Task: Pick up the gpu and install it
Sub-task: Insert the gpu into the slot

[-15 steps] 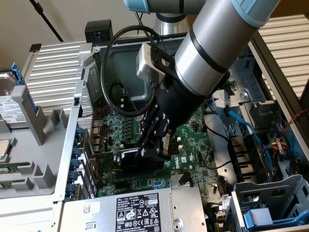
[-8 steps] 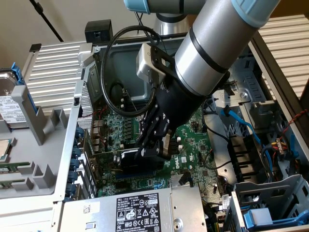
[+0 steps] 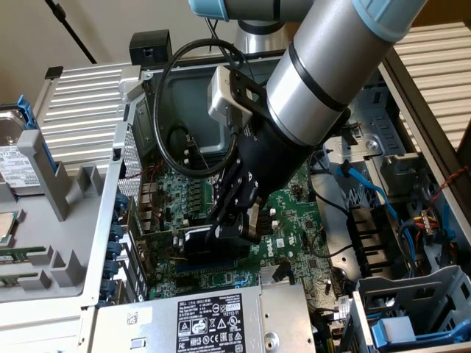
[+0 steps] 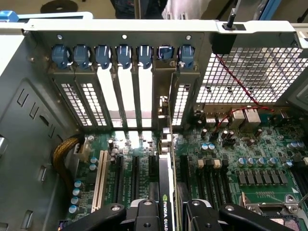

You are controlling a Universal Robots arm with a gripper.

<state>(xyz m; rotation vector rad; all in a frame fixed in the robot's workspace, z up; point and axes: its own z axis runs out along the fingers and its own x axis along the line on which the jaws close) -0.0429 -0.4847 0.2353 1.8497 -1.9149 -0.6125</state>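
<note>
The end effector (image 3: 237, 220) grips the gpu (image 4: 167, 190) edge-up inside the computer case (image 3: 81, 220). The card stands over a motherboard (image 4: 240, 159) expansion slot, bracket against the rear slot opening; whether it is fully seated, I cannot tell.

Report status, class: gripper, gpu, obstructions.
Gripper shut on gpu. Card upright over motherboard slots, bracket at rear openings. Nothing seen blocking.
</note>
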